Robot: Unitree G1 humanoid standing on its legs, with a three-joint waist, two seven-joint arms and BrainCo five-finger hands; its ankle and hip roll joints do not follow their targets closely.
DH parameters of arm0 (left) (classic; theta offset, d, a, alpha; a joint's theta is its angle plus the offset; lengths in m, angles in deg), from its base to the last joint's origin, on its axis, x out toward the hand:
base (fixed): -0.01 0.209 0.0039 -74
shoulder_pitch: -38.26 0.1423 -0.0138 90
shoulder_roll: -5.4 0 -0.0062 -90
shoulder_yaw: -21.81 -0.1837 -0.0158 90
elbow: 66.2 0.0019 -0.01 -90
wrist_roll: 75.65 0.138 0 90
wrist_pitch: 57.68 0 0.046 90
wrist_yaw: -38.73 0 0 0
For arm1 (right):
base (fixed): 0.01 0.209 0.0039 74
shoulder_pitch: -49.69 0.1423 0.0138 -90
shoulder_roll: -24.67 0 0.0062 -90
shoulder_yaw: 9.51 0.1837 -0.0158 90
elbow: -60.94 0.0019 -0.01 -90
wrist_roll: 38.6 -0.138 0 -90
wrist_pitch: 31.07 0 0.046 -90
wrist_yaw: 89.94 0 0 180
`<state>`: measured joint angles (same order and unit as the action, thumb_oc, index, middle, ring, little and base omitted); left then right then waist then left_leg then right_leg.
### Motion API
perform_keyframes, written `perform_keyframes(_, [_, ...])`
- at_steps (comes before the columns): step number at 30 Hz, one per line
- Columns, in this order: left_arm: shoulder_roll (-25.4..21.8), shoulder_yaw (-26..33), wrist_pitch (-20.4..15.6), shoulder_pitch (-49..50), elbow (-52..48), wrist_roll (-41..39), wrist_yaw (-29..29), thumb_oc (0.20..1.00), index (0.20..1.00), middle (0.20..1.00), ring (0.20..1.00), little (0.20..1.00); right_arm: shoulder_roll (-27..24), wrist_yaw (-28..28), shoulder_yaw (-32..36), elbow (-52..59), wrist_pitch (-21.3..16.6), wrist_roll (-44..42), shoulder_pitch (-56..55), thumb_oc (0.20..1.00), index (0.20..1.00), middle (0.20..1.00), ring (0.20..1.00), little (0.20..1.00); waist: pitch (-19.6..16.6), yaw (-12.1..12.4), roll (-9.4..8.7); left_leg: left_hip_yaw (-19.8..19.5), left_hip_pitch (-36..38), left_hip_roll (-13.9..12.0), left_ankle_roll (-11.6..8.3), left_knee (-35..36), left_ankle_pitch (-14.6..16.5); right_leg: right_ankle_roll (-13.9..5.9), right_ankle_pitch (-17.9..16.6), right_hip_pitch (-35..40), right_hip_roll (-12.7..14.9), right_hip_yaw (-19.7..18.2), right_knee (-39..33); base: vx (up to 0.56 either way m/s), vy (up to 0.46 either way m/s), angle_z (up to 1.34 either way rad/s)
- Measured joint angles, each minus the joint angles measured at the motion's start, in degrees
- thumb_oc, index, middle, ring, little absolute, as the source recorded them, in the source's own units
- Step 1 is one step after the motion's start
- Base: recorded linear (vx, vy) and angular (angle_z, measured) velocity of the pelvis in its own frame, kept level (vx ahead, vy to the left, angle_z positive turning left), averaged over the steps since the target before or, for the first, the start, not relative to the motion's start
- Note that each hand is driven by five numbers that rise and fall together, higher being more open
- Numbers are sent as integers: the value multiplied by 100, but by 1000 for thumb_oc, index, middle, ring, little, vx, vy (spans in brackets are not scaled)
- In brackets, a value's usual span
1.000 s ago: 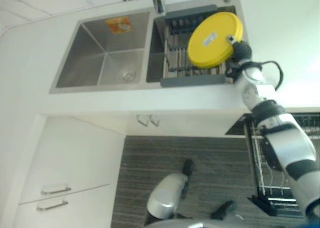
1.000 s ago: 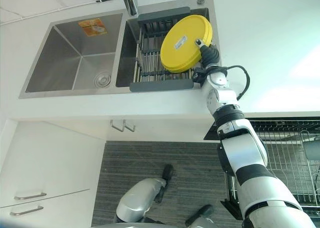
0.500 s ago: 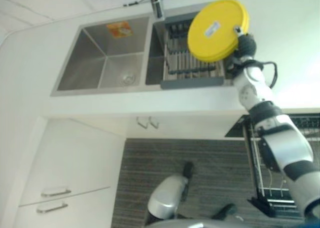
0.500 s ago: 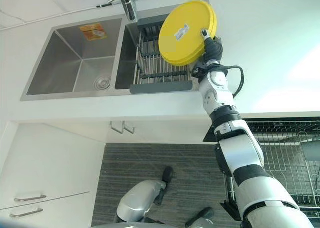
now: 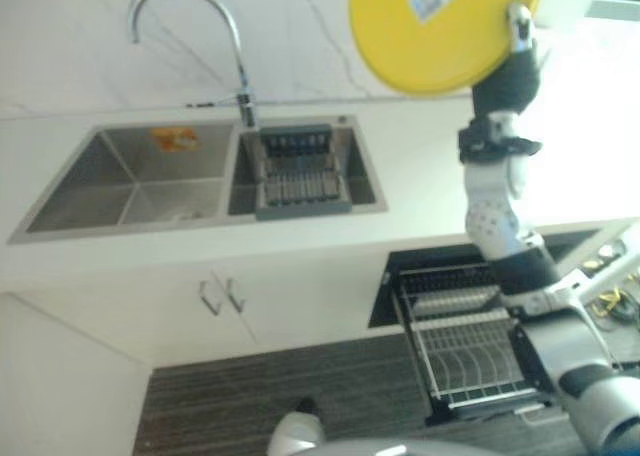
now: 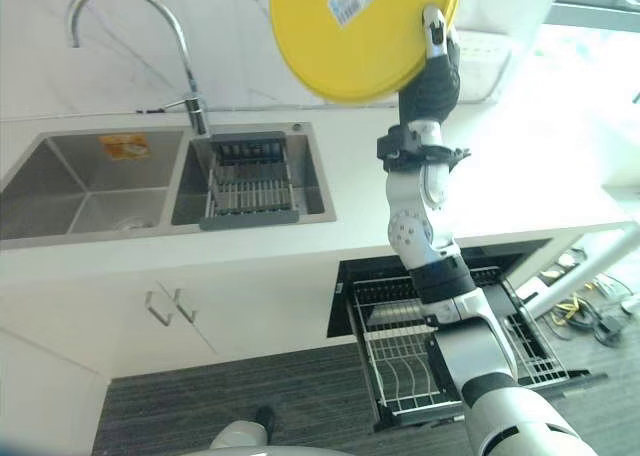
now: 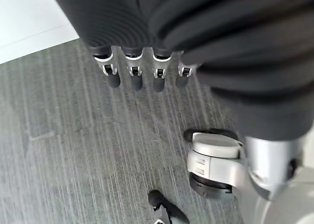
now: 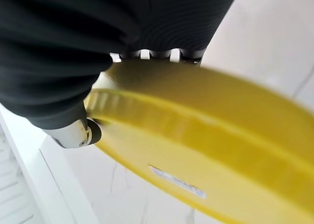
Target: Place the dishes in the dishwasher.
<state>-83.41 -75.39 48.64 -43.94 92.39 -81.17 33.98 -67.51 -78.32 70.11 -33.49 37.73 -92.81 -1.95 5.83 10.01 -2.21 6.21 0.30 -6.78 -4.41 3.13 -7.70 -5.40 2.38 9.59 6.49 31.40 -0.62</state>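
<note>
A round yellow plate (image 6: 350,36) with a white sticker on its underside is held high in front of the wall, above the counter's right part. My right hand (image 6: 432,71) is shut on its right rim; the right wrist view shows the plate (image 8: 206,135) pinched between the thumb (image 8: 78,133) and the fingers behind it. Below the counter the dishwasher (image 6: 420,346) stands open, its wire rack pulled out with nothing in it. My left hand (image 7: 132,71) hangs over the striped floor, fingers relaxed and holding nothing.
A double steel sink (image 6: 90,181) sits in the white counter, with a grey dish rack (image 6: 250,181) in its right basin and a curved faucet (image 6: 185,46) behind. White cabinet doors with handles (image 6: 165,306) are left of the dishwasher.
The right hand has lifted the yellow plate from over the sink's rack to high above the counter. The camera has tilted up, bringing the whole faucet and more of the wall into sight.
</note>
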Motion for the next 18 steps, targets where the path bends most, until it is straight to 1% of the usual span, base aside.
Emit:
perform_keyframes(1, [180, 73, -49, 110, -342, -14, -64, 1000, 1000, 1000, 1000, 1000, 250, -133, -202, 1697, 236, 9, -1760, 200, 200, 200, 200, 200, -39, -298, -11, 454, 94, -45, 28, -30, -36, 97, -160, -152, -19, -380, -53, -378, -283, -130])
perform_keyframes(2, [207, 84, -72, 184, -202, 2, 20, 1000, 1000, 1000, 1000, 1000, 166, -269, -382, 2284, 321, 8, -2838, 200, 200, 200, 200, 200, -110, -794, 108, 734, 137, -123, 48, 14, -28, 52, -175, -267, -25, -629, -110, -253, -233, -177])
perform_keyframes(3, [208, 41, -97, 171, -146, -6, 12, 1000, 1000, 1000, 1000, 1000, -72, -243, -285, 2196, 359, 8, -3226, 200, 200, 200, 200, 200, -181, -1179, 228, 985, 188, -193, 48, 49, -29, 60, -218, -422, -57, -765, -43, -205, -187, -127])
perform_keyframes(4, [191, 30, -95, 148, -93, -7, 12, 1000, 1000, 1000, 1000, 1000, -230, -215, -116, 2030, 410, -14, -3459, 200, 200, 200, 200, 200, -203, -1365, 275, 1073, 188, -223, 31, -11, -15, 69, -218, -524, -63, -894, 54, -119, -122, -156])
perform_keyframes(5, [233, -24, -66, 39, -44, -48, -2, 1000, 1000, 1000, 1000, 1000, -590, -250, 294, 1286, 541, -191, -3603, 200, 200, 200, 200, 200, -278, -1581, 449, 1202, 202, -400, -103, -203, 268, 247, -232, -726, -164, -1169, 184, -106, -162, -153])
perform_keyframes(6, [251, -185, -53, -46, 11, -60, -21, 1000, 1000, 1000, 1000, 1000, -749, -325, 569, 1099, 571, -220, -3592, 200, 200, 200, 200, 200, -298, -1569, 574, 1139, 171, -512, -117, -201, 316, 243, -251, -902, -220, -1167, 355, -107, -221, -133])
perform_keyframes(7, [267, -195, -44, -68, 9, -58, -21, 1000, 1000, 1000, 1000, 1000, -769, -425, 596, 1103, 580, -224, -3637, 200, 200, 200, 200, 200, -287, -1627, 585, 1070, 195, -526, -122, -208, 318, 292, -220, -980, -237, -1161, 455, -87, -208, -49])
perform_keyframes(8, [261, -390, 13, -128, -2, -51, -20, 1000, 1000, 1000, 1000, 1000, -866, -791, 790, 1280, 749, -283, -3955, 200, 200, 200, 200, 200, -289, -1647, 555, 1215, 200, -528, -150, -197, 316, 431, -107, -1142, -173, -1166, 723, -43, -140, -6])
perform_keyframes(9, [178, -446, 25, -118, -5, -54, -26, 1000, 1000, 1000, 1000, 1000, -961, -1038, 873, 1417, 841, -330, -4185, 200, 200, 200, 200, 200, -274, -1629, 535, 1378, 169, -537, -134, -218, 324, 491, -37, -1286, -112, -1190, 900, -5, -79, -35])
perform_keyframes(10, [243, -445, 37, -104, 9, -59, -46, 1000, 1000, 1000, 1000, 1000, -1015, -1144, 865, 1289, 965, -351, -4189, 200, 200, 200, 200, 200, -264, -1682, 571, 1408, 153, -553, -103, -185, 394, 455, -61, -1373, -123, -1185, 880, 7, -69, -63])
perform_keyframes(11, [260, -484, 40, -114, 17, -52, -41, 1000, 1000, 1000, 1000, 1000, -969, -1200, 880, 1060, 982, -353, -4148, 200, 200, 200, 200, 200, -259, -1665, 665, 1345, 84, -635, -97, -159, 405, 278, -71, -1405, -188, -1189, 976, 20, -58, -65])
perform_keyframes(12, [183, -645, 36, -117, 3, -48, -39, 1000, 1000, 1000, 1000, 1000, -861, -1243, 872, 823, 1020, -409, -4136, 200, 200, 200, 200, 200, -246, -1679, 581, 1317, 72, -644, -97, -181, 406, 322, 179, -1545, -71, -1210, 1573, 24, -41, -26])
perform_keyframes(13, [87, -649, 37, -120, 6, -48, -55, 1000, 1000, 1000, 1000, 1000, -789, -1266, 866, 667, 1066, -446, -4127, 200, 200, 200, 200, 200, -222, -1681, 417, 1318, 76, -564, -99, -155, 407, 392, 347, -1563, 4, -1194, 1659, 35, -50, 9])
perform_keyframes(14, [63, -644, 32, -169, -5, -56, -67, 1000, 1000, 1000, 1000, 1000, -756, -1298, 869, 539, 1082, -447, -4117, 200, 200, 200, 200, 200, -209, -1670, 412, 1319, 95, -538, -101, -71, 453, 431, 394, -1586, 0, -1134, 1533, 34, -37, 17])
perform_keyframes(15, [114, -648, 34, -180, -1, -55, -65, 1000, 1000, 1000, 1000, 1000, -744, -1339, 853, 477, 1096, -444, -4074, 200, 200, 200, 200, 200, -174, -1633, 428, 1325, 95, -490, -67, -166, 431, 407, 334, -1585, 17, -1093, 1417, 29, -25, 12])
perform_keyframes(16, [209, -655, 37, -139, 2, -55, -74, 1000, 1000, 1000, 1000, 1000, -747, -1401, 834, 458, 1104, -441, -4065, 200, 200, 200, 200, 200, -128, -1587, 533, 1328, 188, -453, -40, -213, 448, 354, 242, -1459, -30, -979, 1271, 21, 0, 15])
perform_keyframes(18, [292, -692, 37, -118, 3, -53, -94, 1000, 1000, 1000, 1000, 1000, -693, -1475, 781, 374, 1105, -436, -4027, 200, 200, 200, 200, 200, -53, -1553, 515, 1315, 248, -420, -44, -122, 401, 376, 213, -1427, -40, -911, 1246, 23, 11, 15])
